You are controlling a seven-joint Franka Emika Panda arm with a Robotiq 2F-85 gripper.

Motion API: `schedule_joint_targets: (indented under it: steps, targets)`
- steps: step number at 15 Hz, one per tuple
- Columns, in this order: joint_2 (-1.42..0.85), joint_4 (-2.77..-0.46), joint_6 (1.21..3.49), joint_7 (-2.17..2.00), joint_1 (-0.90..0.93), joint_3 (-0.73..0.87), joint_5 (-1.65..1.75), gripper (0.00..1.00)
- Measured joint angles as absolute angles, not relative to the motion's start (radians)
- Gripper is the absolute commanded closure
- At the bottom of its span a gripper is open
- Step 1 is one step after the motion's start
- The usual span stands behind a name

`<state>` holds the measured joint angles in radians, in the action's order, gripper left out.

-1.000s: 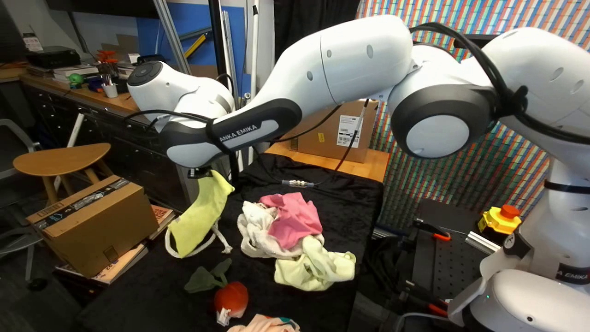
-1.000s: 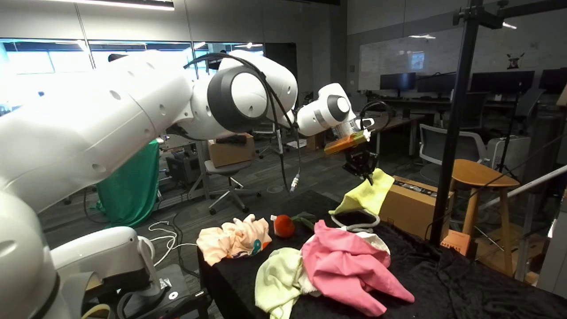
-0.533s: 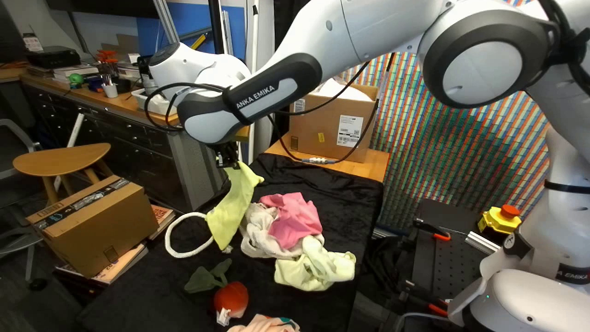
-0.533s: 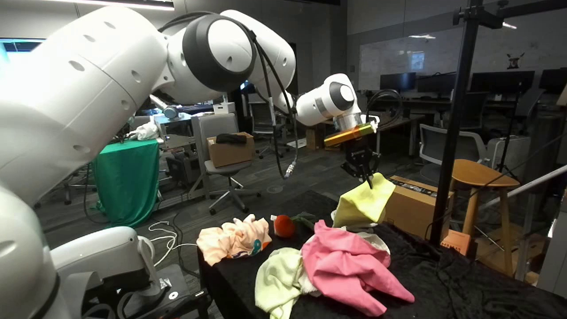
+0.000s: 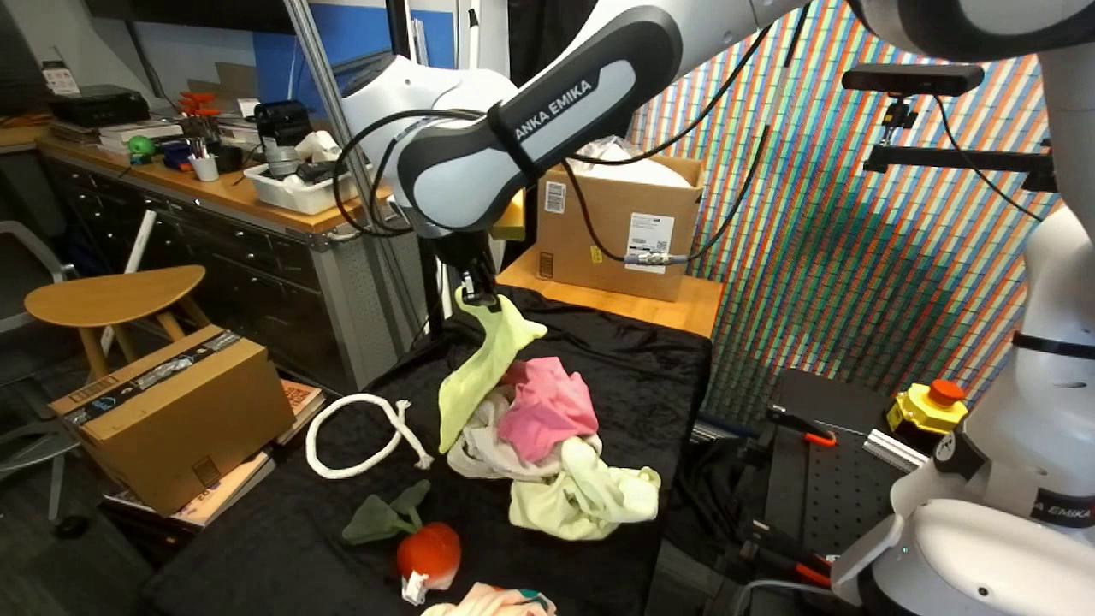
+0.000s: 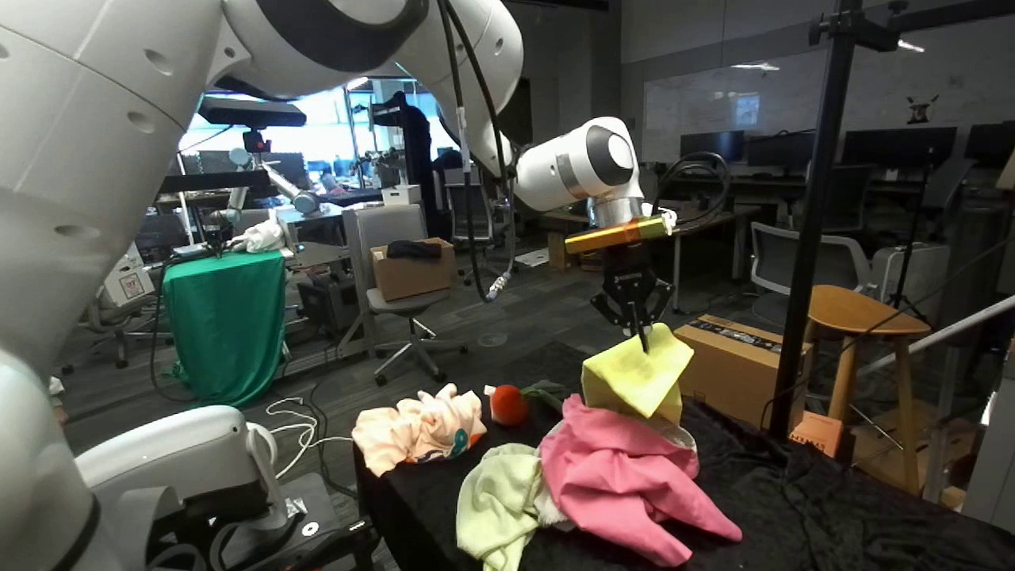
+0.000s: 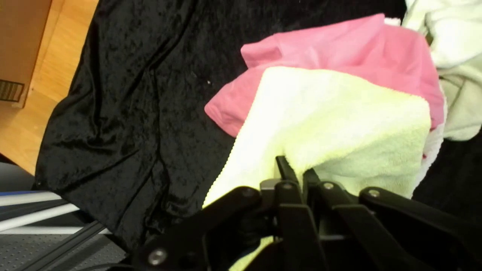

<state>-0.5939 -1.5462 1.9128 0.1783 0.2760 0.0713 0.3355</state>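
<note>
Wrist view: clenching a fold of yellow cloth (image 7: 339, 101) with the black gripper (image 7: 295, 165), and from this angle hiding part of the pink cloth (image 7: 331, 47). Taking that pink cloth as landmark, holding the yellow cloth up and draped at its upper left in an exterior view, with the lower tip just beside the white cloth (image 5: 488, 445) underneath the pink one; unable to tell whether touching it or hanging clear. Around the same landmark, seeing pale green cloth (image 5: 590, 496) crumpled below, a white rope (image 5: 338, 473) looped well to the left, a leafy red plush vegetable (image 5: 429, 554) to the lower left, and, in an exterior view, peach cloth (image 6: 420, 424) to the upper left. Judging the step in hand as a raised cloth, grasped and not yet released. Likely calling next for loosening the gripper at once, letting the yellow cloth drop onto the pink cloth and its white neighbour
</note>
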Motion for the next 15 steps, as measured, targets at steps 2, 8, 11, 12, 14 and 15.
schedule_joint_targets:
  steps: [2,8,11,12,14,15]
  targets:
    - [-0.529,-1.644,1.931,0.178,0.249,0.055,0.350,0.64]
    - [-0.393,-1.900,2.095,0.172,0.180,0.028,0.417,0.19]
    - [-0.385,-1.949,2.185,0.152,0.171,0.026,0.448,0.00]
    - [-0.384,-1.959,2.215,0.141,0.168,0.026,0.459,0.00]
    - [-0.382,-1.970,2.272,0.119,0.166,0.026,0.476,0.00]
    - [-0.381,-1.973,2.296,0.107,0.166,0.026,0.488,0.00]
